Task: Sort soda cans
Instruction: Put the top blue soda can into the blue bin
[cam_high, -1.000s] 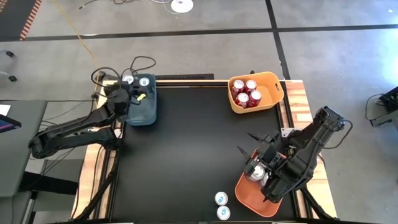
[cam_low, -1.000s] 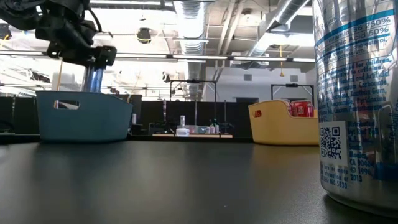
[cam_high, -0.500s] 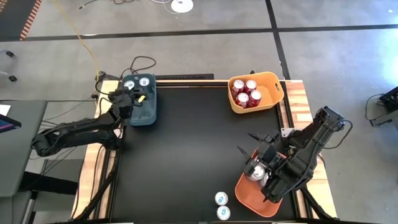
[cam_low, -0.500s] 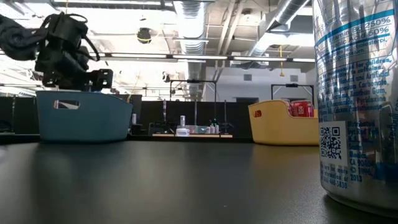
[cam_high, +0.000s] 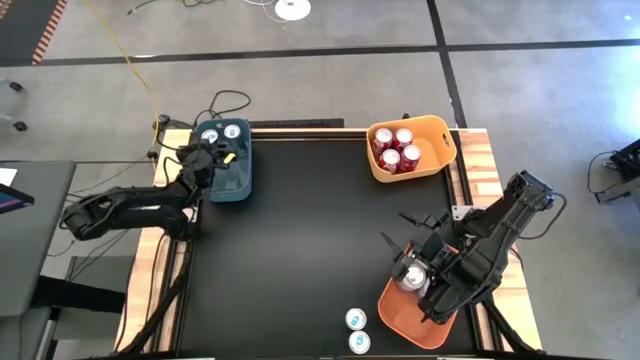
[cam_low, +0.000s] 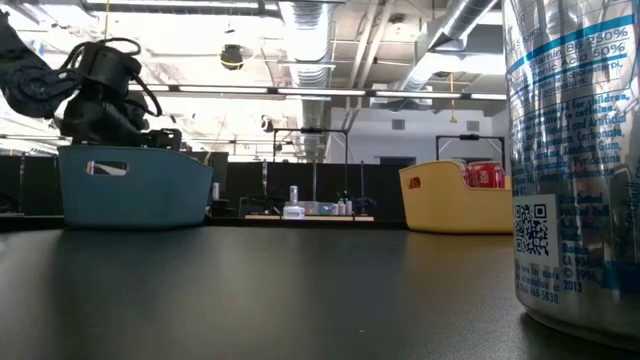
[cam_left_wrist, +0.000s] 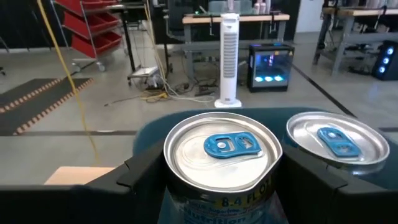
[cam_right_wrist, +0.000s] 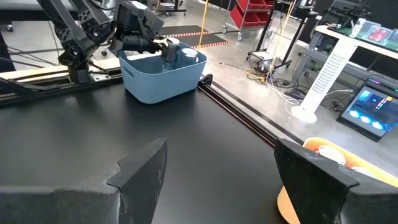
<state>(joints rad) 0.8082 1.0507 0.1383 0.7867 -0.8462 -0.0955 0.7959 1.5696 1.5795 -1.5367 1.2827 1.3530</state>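
Since a second ago your left gripper (cam_high: 205, 160) has sunk from above the blue bin (cam_high: 240, 178) down into it, its fingers closed around a blue can (cam_left_wrist: 222, 163) beside one already there. Four red cans (cam_high: 396, 148) fill the yellow bin (cam_high: 440, 130). Two cans (cam_high: 356, 330) wait on the table. Your right gripper (cam_high: 405, 262) stands wide open over the orange bin (cam_high: 400, 308), empty.

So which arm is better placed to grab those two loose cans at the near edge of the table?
Probably the right. Its gripper hovers open by the orange bin, close to the two loose cans. The left gripper is far off at the blue bin.
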